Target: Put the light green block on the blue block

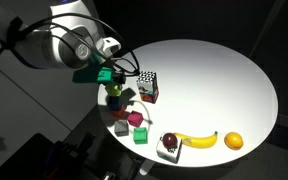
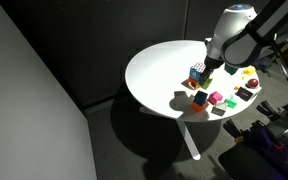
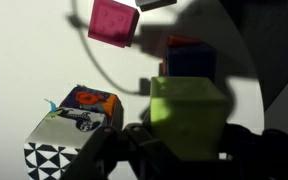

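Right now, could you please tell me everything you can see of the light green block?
The light green block is a small lime cube with plain matte faces, seen close up in the wrist view. It sits upright between the dark fingers of the gripper; they clamp it. Just beyond it stands the blue block, mostly in shadow; whether the two touch cannot be told.

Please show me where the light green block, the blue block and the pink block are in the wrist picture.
light green block (image 3: 189, 115), wrist view, middle of its front face.
blue block (image 3: 192, 66), wrist view, its shadowed front face.
pink block (image 3: 112, 22), wrist view, middle of its near face.
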Robot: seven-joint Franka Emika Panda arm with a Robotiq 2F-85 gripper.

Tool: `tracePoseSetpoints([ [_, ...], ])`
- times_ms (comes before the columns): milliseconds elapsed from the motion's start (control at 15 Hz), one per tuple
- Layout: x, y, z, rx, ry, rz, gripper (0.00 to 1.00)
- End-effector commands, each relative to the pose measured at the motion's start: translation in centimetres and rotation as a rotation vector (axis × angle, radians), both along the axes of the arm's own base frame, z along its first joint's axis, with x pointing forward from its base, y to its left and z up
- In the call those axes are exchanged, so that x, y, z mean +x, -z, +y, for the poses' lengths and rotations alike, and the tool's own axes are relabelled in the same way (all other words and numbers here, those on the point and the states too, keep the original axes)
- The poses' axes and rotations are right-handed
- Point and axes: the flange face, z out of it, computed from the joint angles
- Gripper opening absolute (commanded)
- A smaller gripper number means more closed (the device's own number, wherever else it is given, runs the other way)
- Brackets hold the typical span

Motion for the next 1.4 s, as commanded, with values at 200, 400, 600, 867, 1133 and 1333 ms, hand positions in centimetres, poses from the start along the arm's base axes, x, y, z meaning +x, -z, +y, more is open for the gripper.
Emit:
tracePoseSetpoints([
  [200,-1.4,-0.6,1.0,-0.043,-0.08,0.032,0.25],
  [400,-1.6,-0.4,1.6,-0.061,-0.104,0.038,0.25],
  [600,-1.5,-0.1,1.9,-0.075,-0.118,0.045,0.25],
  [867,-1.4,0.3,2.3,-0.084,-0.126,0.051,0.25],
  [1133,-1.2,0.8,2.6,-0.088,-0.128,0.052,0.25],
  [1333,-1.0,1.4,2.5,-0.09,-0.13,0.058,0.25],
])
